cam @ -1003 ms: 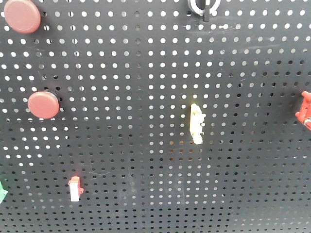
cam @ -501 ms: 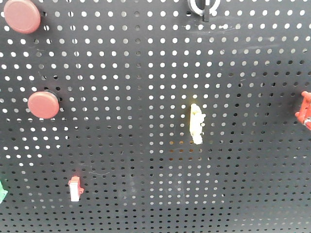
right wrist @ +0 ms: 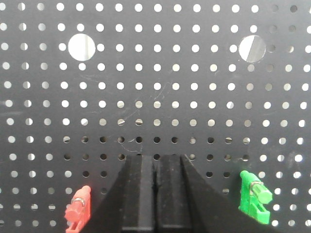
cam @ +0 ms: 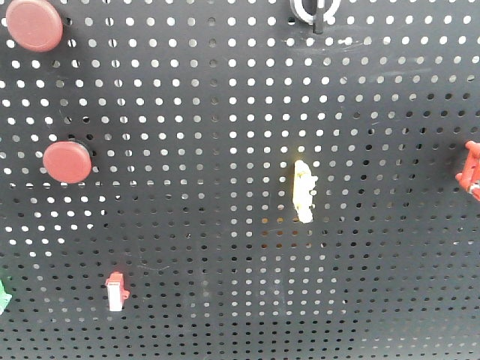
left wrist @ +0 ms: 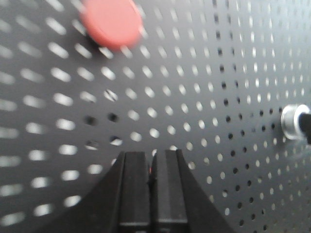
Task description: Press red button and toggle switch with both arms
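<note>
In the front view a black pegboard (cam: 225,112) carries two round red buttons, one at top left (cam: 34,25) and one lower (cam: 67,161). The toggle switch (cam: 315,11), a black lever in a white-silver ring, sits at the top edge. No arm shows in this view. In the left wrist view my left gripper (left wrist: 152,158) is shut and empty, close to the board. A red button (left wrist: 112,22) is above it to the left, and the toggle switch (left wrist: 296,122) is at the right edge. My right gripper (right wrist: 155,160) is shut and empty, facing the board.
A pale yellow rocker (cam: 303,191), a small red-and-white switch (cam: 115,291) and a red piece (cam: 471,169) are on the board. In the right wrist view a red plug (right wrist: 77,209) and a green plug (right wrist: 255,196) flank the gripper, below two large holes (right wrist: 81,47).
</note>
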Motion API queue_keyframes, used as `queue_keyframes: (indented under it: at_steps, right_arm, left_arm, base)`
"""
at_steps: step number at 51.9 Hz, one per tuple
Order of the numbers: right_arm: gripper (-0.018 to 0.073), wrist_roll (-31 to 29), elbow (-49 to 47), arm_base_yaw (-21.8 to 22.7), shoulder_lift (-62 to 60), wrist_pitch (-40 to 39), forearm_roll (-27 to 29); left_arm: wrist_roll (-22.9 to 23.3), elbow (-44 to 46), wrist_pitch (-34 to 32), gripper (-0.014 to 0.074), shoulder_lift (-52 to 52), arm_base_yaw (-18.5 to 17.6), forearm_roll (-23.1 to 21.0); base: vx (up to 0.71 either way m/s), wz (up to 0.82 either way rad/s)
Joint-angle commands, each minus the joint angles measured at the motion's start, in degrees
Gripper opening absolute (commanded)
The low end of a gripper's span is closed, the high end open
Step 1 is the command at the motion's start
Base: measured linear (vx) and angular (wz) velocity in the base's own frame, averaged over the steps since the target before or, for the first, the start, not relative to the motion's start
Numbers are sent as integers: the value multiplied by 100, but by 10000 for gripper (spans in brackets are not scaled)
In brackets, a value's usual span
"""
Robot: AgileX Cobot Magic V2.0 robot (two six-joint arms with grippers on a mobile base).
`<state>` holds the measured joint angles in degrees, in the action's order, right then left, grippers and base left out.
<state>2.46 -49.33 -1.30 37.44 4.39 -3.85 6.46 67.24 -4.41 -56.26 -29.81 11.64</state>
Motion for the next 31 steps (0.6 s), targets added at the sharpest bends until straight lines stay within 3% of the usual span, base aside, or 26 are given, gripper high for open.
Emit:
queue_keyframes:
  at_steps: [1, 31]
  right_arm:
    - [0, -13, -184, 29, 38, -491, -18]
    - [0, -13, -184, 29, 38, -529, -18]
  left_arm:
    - [20, 295, -349, 2, -114, -74, -39]
    - [66, 295, 147, 2, -163, 7, -83]
  base:
    - [0, 0]
    - [0, 0]
